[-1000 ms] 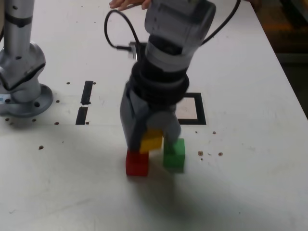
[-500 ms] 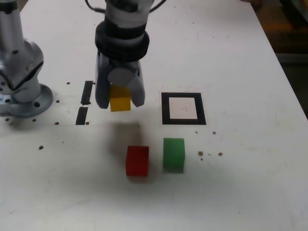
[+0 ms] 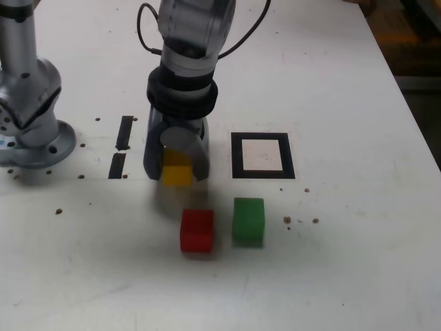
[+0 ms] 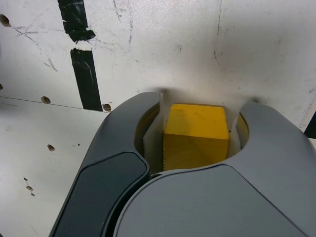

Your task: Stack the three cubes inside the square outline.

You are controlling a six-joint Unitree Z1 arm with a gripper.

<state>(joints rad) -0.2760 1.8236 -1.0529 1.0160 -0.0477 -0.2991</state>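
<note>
We see the gripper pointing down over the white table, its jaws closed against the yellow cube, which sits between them just above or at the tabletop; we cannot tell which. The wrist view shows the same cube pinched between the grey fingers. In the exterior view's right lies the square outline, empty. Nearer the camera, the red cube and green cube rest side by side, apart. Two short black strips lie toward the exterior view's left.
</note>
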